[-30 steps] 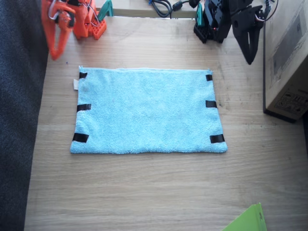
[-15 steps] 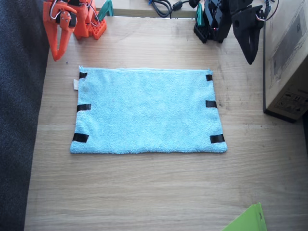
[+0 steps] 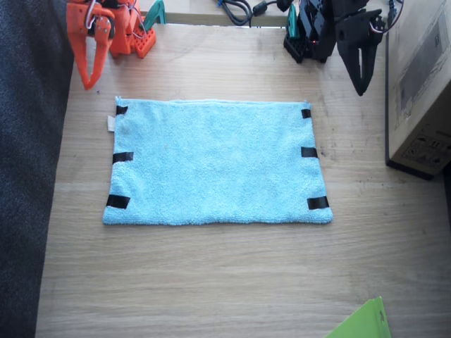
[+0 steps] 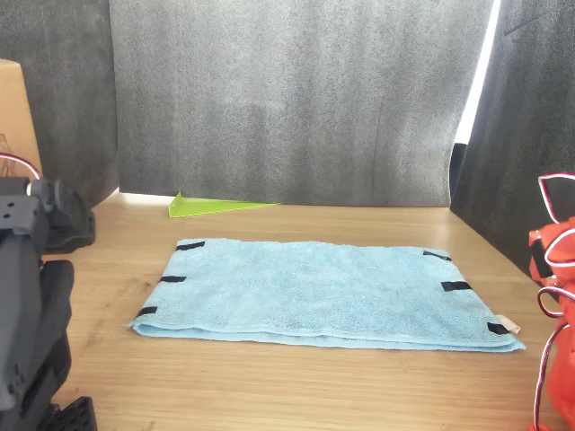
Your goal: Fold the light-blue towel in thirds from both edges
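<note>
- The light-blue towel lies flat and folded in half at the middle of the wooden table. It looks soft, light and limp, so it will likely sag when lifted.
- Best held at the corners of the taped short edges.
- It is fluffy terry, with three black strips per short side and a white tag.
- The orange right gripper, upper left, and the black left gripper, upper right, hang clear, fingers pressed together, holding nothing.

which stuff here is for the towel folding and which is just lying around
For the job:
light-blue towel
black tape strips on its short sides
left gripper
right gripper

Just lying about:
cardboard box
lime-green sheet corner
cables
</note>
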